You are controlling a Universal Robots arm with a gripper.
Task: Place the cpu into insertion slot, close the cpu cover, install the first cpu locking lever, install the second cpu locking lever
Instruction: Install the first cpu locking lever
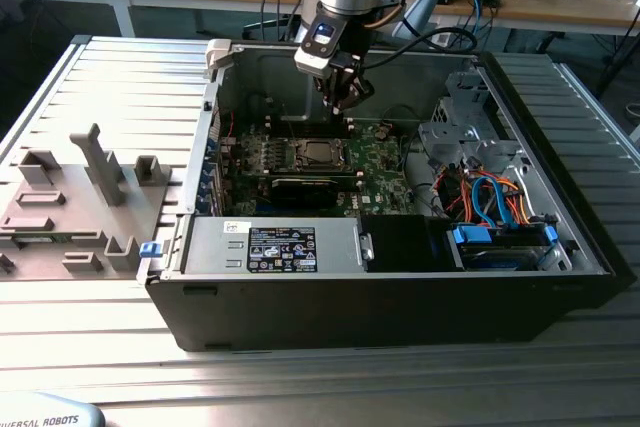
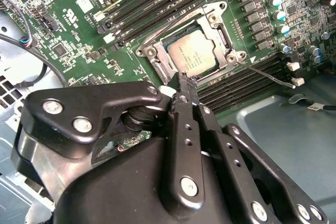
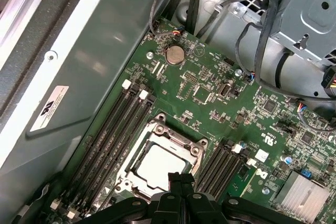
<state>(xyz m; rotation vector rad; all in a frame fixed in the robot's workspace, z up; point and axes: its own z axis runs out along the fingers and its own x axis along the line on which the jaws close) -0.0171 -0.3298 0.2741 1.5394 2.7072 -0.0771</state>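
Cpu lies in insertion slot, framed by cpu cover.

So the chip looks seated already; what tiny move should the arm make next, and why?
Probably slide the gripper toward the locking lever, to press it. The cpu lies seated, the cpu cover flat around it, yet that lever juts free over the memory slots.
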